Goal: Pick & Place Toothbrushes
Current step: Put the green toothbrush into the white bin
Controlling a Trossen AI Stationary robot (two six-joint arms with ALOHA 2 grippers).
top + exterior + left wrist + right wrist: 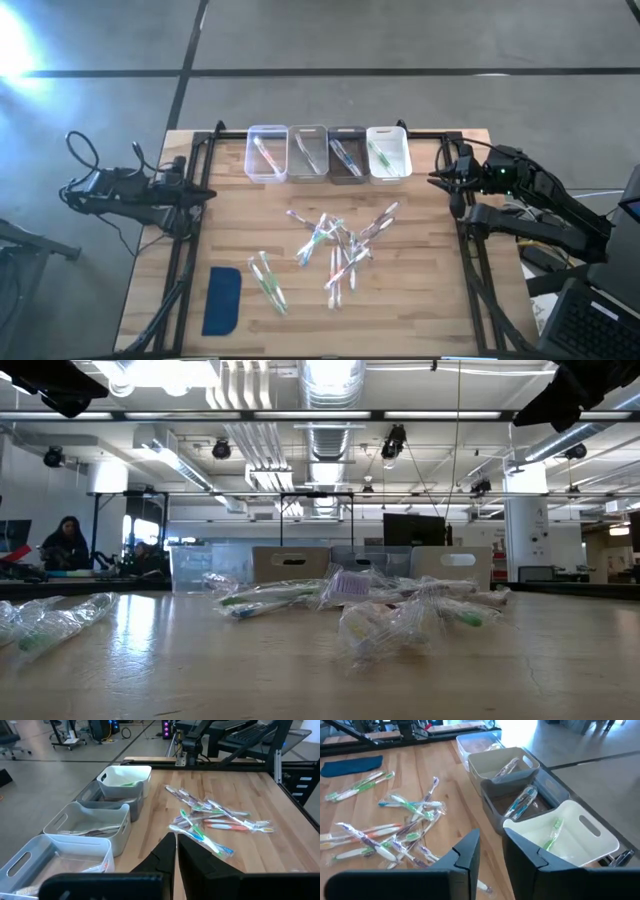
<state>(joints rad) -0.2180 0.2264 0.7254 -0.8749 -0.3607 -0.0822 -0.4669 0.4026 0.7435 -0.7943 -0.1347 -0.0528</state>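
Several wrapped toothbrushes (pixel 335 245) lie flat in a loose pile at the middle of the wooden table, also seen as the pile (pixel 215 820) and the pile (pixel 395 830). Two more toothbrushes (pixel 268 280) lie nearer the front, beside the blue pad. A row of small bins (pixel 327 153) stands at the far edge, each with a toothbrush inside. My left gripper (pixel 176 842) hovers shut over the table's left edge, clear of everything. My right gripper (pixel 491 837) hovers over the right edge near the white bin (pixel 570 832), its fingers a small gap apart with nothing between them.
A flat dark-blue pad (pixel 222 300) lies at the front left of the table. Black frame rails (pixel 190 230) run along the table's left and right sides. Bare wood (pixel 420 300) lies between the pile and the front right corner. A person (pixel 65 545) sits far off in the room.
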